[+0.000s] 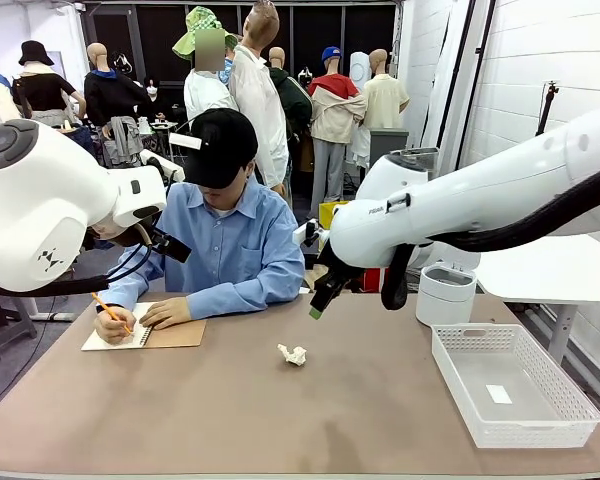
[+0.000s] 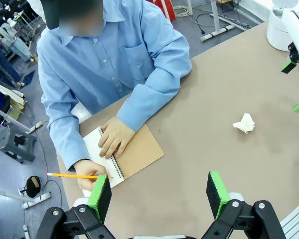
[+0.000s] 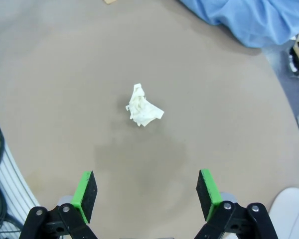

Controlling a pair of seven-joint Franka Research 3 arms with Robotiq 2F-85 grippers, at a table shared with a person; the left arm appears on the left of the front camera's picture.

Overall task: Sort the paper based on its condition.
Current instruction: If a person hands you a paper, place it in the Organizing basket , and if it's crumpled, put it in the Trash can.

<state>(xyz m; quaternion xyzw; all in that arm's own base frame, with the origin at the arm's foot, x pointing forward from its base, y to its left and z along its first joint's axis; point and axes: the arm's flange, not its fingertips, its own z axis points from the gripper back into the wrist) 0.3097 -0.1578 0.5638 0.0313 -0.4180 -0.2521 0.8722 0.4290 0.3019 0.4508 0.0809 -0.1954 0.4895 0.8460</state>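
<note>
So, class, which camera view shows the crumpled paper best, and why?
The right wrist view: the crumpled paper lies near centre, largest, creases clear. The front view shows the crumpled paper small and far; the left wrist view, the crumpled paper small, towards the right.

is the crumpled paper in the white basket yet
No, the crumpled paper lies on the bare table, well apart from the white basket at the robot's right.

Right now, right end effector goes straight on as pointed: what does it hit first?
Probably the crumpled paper, centred ahead of the open right end effector; depth unclear, so possibly bare table first.
</note>
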